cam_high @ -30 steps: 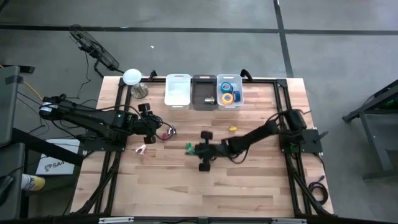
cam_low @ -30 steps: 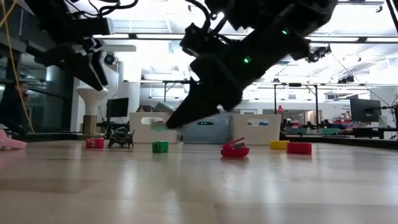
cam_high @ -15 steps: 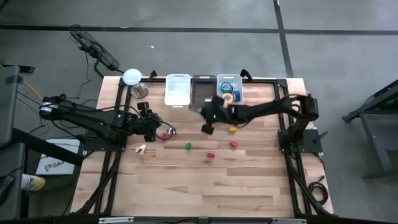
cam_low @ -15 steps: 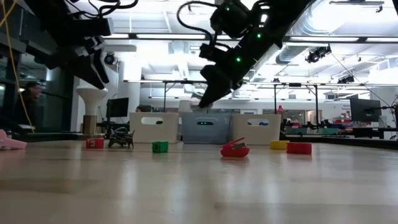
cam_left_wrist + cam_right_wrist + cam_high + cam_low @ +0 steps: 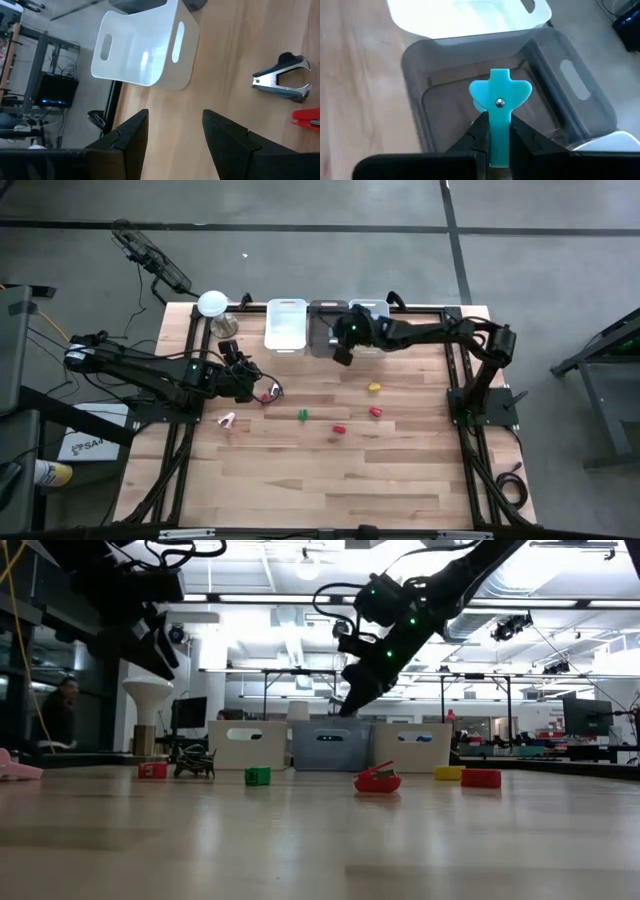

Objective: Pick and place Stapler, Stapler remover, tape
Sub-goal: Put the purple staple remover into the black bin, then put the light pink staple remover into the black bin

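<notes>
Stapler remover (image 5: 282, 80), a silver and black claw, lies on the wooden table (image 5: 400, 470) just beside a red thing (image 5: 307, 117) that is cut off by the edge of the left wrist view, so I cannot tell what it is. The left gripper (image 5: 175, 120) hangs well above the table's left part, near those two things. Its fingers stand apart with nothing between them, and it points toward the white bin (image 5: 145, 55). The right gripper (image 5: 497, 122) is raised above the table at the back edge, over the grey bin (image 5: 420, 90), which stands between the white bin and a clear bin (image 5: 372, 308). Its fingers (image 5: 522, 135) are closed on a turquoise piece (image 5: 499, 92), a T-shaped part with a small rivet in its middle. The piece is held over the grey bin's open inside, clear of the walls. Whether it is another stapler remover cannot be told. The right arm covers most of the clear bin in the high view, so its contents cannot be seen. On the open table in front of the bins lie a green block (image 5: 302, 415), a red block (image 5: 338, 429), a small open red stapler, and a yellow block (image 5: 373, 388), all well apart from both grippers. A small pink thing (image 5: 227, 420) lies near the left arm.
</notes>
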